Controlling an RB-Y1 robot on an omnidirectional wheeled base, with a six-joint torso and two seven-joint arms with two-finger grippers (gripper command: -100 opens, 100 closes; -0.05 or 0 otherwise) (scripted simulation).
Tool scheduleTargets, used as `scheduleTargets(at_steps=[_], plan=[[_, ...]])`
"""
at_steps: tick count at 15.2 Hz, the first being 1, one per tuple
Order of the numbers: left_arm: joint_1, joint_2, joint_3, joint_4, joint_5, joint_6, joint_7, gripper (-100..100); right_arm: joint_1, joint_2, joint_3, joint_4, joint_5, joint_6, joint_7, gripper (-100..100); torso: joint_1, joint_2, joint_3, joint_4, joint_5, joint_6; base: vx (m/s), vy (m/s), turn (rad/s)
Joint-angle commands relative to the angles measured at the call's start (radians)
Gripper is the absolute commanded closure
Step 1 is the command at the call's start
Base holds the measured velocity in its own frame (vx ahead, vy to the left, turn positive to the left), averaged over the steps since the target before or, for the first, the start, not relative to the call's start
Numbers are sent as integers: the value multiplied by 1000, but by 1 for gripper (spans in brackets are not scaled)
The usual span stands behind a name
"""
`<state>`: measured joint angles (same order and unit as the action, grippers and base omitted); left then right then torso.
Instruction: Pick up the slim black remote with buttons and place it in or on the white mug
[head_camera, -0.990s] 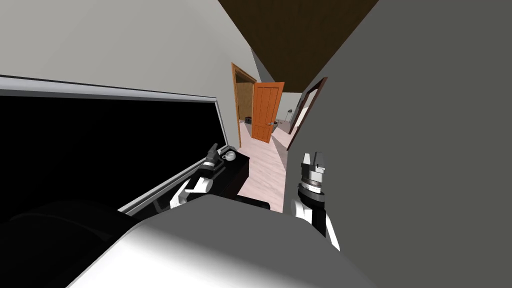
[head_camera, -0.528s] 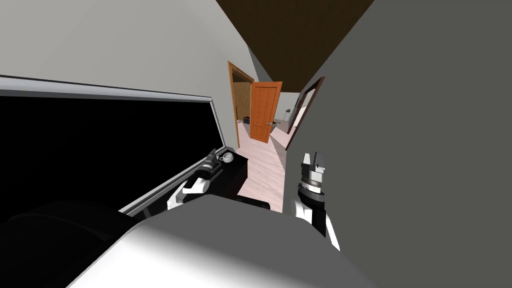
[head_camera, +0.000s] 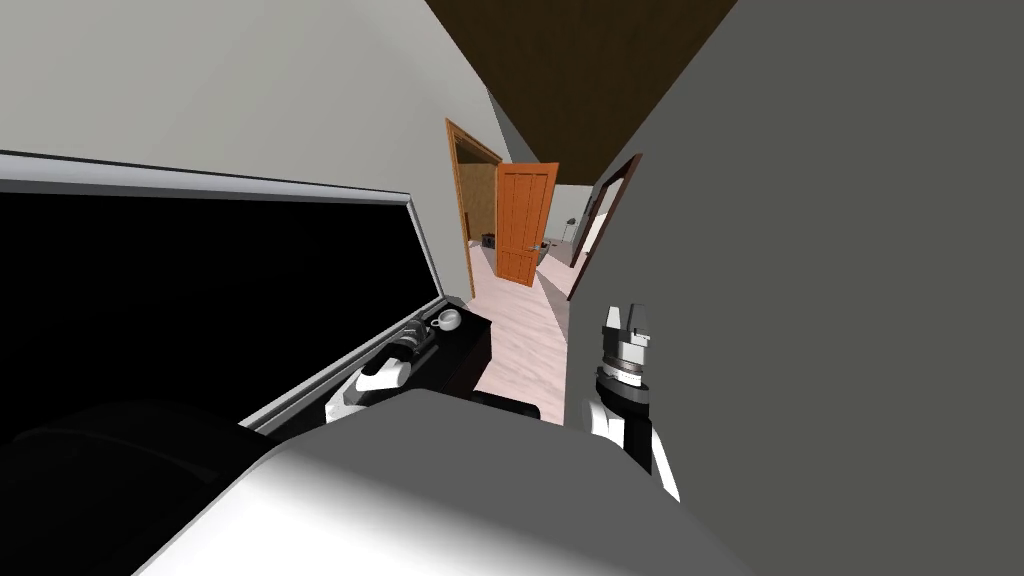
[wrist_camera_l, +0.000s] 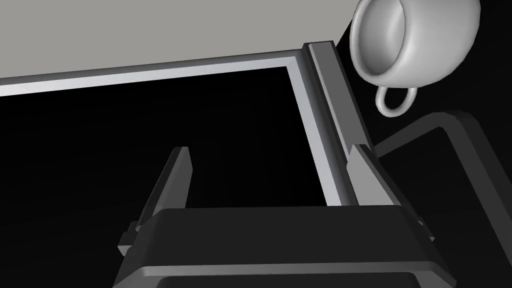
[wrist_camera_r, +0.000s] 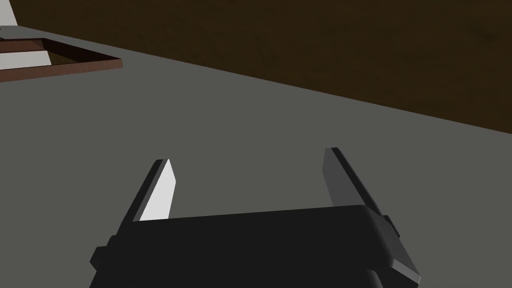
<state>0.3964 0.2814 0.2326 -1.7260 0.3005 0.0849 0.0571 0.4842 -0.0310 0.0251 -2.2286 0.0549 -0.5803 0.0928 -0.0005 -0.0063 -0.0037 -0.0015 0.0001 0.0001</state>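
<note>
Danger ahead: left gripper (wrist_camera_l: 270, 149) is spread wide and empty, white mug (wrist_camera_l: 415, 40) at its 1 o'clock on the dark worktop (head_camera: 470, 345). Remote cannot be told from the black, so the mug could be knocked.

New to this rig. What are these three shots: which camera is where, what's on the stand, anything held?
It is a two-armed robot in a simulated house. The wide picture is from its head camera, looking steeply down and forward. The other two are from cameras on its hands, each looking along its own two fingers. The left gripper is open and empty, beside a large black screen with a light grey frame. Just past it a white mug stands on a black stand. A dark rounded outline lies near the mug; I cannot tell if it is the remote. The right gripper is open, empty, raised by a grey wall.
</note>
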Motion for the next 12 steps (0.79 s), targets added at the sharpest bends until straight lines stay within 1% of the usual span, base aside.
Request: scheduleTargets(at_steps=[1, 2, 3, 4, 6, 7, 8, 9, 10, 11, 12], plan=[[4, 9, 4, 35, 11, 16, 9, -100, 0, 0, 0, 0, 0, 0, 0, 0, 0, 0, 0, 0, 0, 0, 45, -2, -16], [0, 23, 19, 79, 34, 57, 26, -100, 0, 0, 0, 0, 0, 0, 0, 0, 0, 1, 1, 0, 0, 0, 53, -6, -60], [0, 23, 19, 83, 34, 57, 26, -100, 0, 0, 0, 0, 0, 0, 0, 0, 0, 1, 1, 0, 0, 0, 59, -9, -64], [-4, 37, 35, 124, 56, 92, 43, -100, 0, 0, 0, 0, 0, 0, 0, 0, 0, 2, 1, 0, 0, 0, 73, -11, -75], [-4, 37, 35, 132, 56, 99, 43, -100, 0, 0, 0, 0, 0, 0, 0, 0, 0, 1, 1, 0, 0, 0, 61, -5, -34], [-9, 50, 50, 167, 79, 141, 60, -100, 0, 0, 0, 0, 0, 0, 0, 0, 0, 2, 1, 0, 0, 0, 56, -1, -45], [-9, 50, 50, 181, 79, 141, 60, -100, 0, 0, 0, 0, 0, 0, 0, 0, 0, 2, 1, 0, 0, 0, 62, -3, -59], [-13, 63, 65, 204, 101, 178, 78, -100, 0, 0, 0, 0, 0, 0, 0, 0, 0, 2, 1, 0, 0, 0, 75, -8, -85], [-13, 63, 65, 225, 101, 183, 78, -100, 0, 0, 0, 0, 0, 0, 0, 0, 0, 1, 1, 0, 0, 0, 77, -4, -66], [-13, 63, 65, 231, 101, 183, 78, -100, 0, 0, 0, 0, 0, 0, 0, 0, 0, 1, 1, 0, 0, 0, 54, 3, -13], [-17, 75, 80, 260, 124, 224, 95, -100, 0, 0, 0, 0, 0, 0, 0, 0, 0, 2, 1, 0, 0, 0, 64, -1, -43]])
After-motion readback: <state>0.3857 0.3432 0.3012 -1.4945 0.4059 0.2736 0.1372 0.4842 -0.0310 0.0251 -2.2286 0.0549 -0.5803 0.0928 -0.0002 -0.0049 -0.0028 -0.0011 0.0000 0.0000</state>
